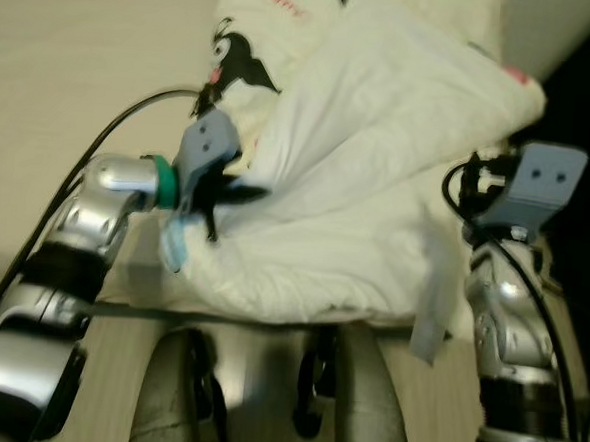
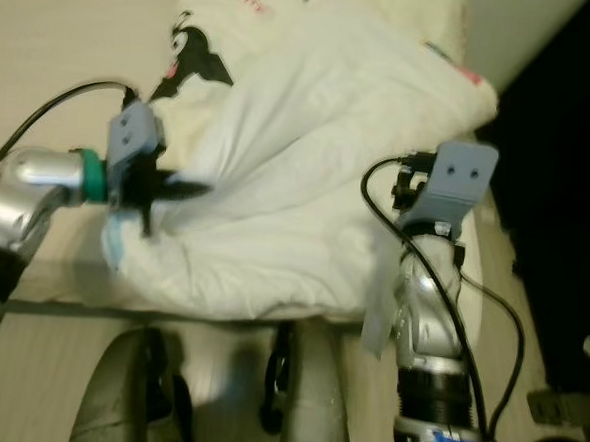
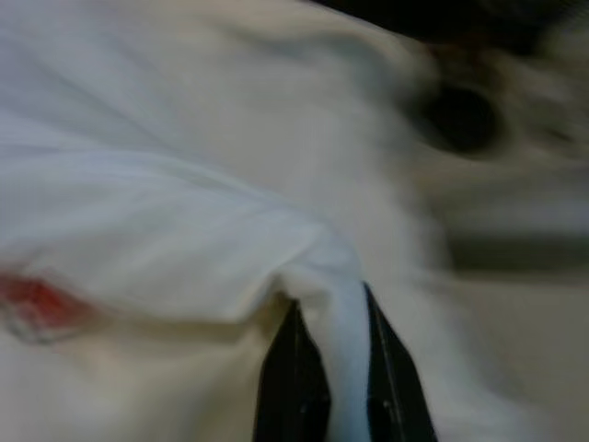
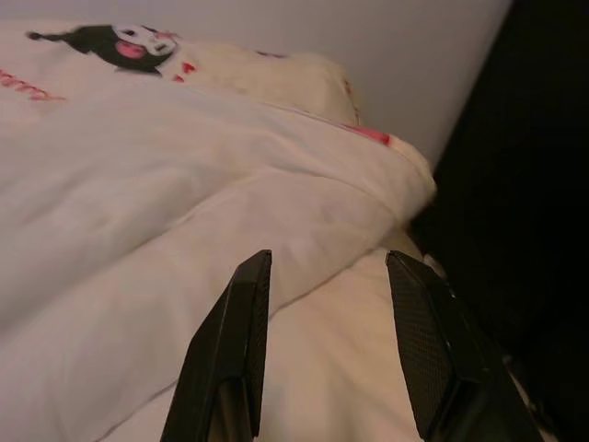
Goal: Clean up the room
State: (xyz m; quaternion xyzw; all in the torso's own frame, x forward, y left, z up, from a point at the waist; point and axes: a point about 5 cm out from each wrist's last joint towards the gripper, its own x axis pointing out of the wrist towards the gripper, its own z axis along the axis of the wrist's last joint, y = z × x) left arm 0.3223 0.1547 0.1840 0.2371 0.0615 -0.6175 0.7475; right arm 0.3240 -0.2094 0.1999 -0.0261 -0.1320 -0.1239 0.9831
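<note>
While bunched in soft creases on the bed, the white quilt [image 1: 378, 176] had one fold pinched tight by the left gripper [image 3: 336, 368] at its left edge. Right gripper [image 4: 327, 350] hovered over the right side, fingers wide apart, empty.
</note>
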